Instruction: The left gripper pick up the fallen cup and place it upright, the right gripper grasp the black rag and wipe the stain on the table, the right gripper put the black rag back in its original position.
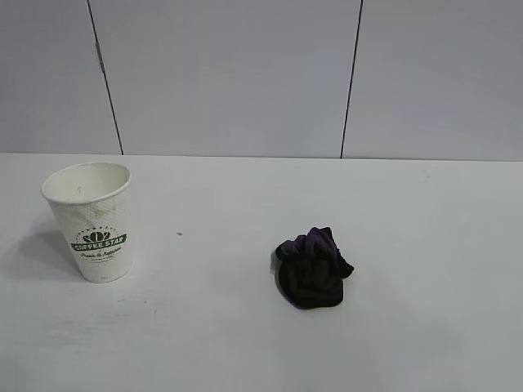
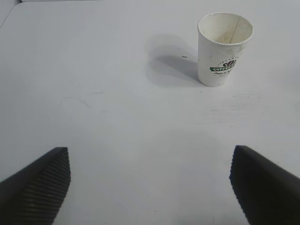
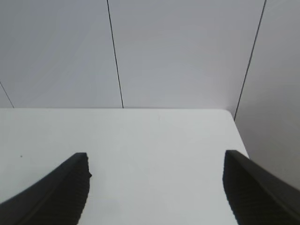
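Observation:
The white paper cup (image 1: 90, 222) with a green logo band stands upright on the white table (image 1: 245, 343) at the left; the left wrist view also shows the cup (image 2: 224, 49), empty and well beyond the fingers. The black rag (image 1: 311, 269), bunched with a purple patch, lies right of centre. No stain shows on the table. My left gripper (image 2: 151, 159) is open over bare table, away from the cup. My right gripper (image 3: 156, 161) is open too, high at the table's near side. Neither arm appears in the exterior view.
A grey panelled wall (image 1: 245, 73) with dark seams runs behind the table. The right wrist view shows the table's far edge and right corner (image 3: 227, 112). A tiny dark speck (image 1: 179, 233) lies between cup and rag.

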You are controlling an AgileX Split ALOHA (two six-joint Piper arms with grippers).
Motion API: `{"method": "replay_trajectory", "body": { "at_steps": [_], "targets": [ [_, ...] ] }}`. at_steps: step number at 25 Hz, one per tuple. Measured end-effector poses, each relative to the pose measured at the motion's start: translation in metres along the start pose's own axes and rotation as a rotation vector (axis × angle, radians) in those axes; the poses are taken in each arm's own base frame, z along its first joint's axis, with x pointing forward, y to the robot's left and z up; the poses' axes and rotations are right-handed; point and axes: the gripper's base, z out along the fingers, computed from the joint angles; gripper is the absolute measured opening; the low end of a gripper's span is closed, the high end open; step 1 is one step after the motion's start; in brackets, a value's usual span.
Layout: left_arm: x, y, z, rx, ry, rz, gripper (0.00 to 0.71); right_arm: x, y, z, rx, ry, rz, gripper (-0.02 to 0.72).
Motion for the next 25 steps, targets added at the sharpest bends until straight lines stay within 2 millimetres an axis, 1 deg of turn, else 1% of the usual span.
{"method": "replay_trajectory", "body": {
  "at_steps": [4,7,10,12,15,17,19,25],
  "targets": [
    [0.000,0.000,0.000,0.000,0.000,0.000,0.663,0.022,-0.001,0.033,0.000,0.086,0.008,0.545],
    [0.000,0.000,0.000,0.000,0.000,0.000,0.663,0.043,-0.001,0.058,-0.004,0.157,0.016,0.545],
    [0.000,0.000,0.000,0.000,0.000,0.000,0.663,0.059,-0.001,0.073,-0.011,0.217,0.040,0.545],
    [0.000,0.000,0.000,0.000,0.000,0.000,0.663,0.061,-0.001,0.074,-0.031,0.216,0.038,0.545],
    [0.000,0.000,0.000,0.000,0.000,0.000,0.663,0.063,-0.001,0.069,-0.074,0.181,0.021,0.545],
    [0.000,0.000,0.000,0.000,0.000,0.000,0.663,0.067,-0.001,0.070,-0.099,0.193,0.010,0.545],
    [0.000,0.000,0.000,0.000,0.000,0.000,0.663,0.072,-0.001,0.071,-0.109,0.221,0.012,0.545],
    [0.000,0.000,0.000,0.000,0.000,0.000,0.663,0.072,-0.002,0.071,-0.111,0.223,0.011,0.545]
  ]
}}
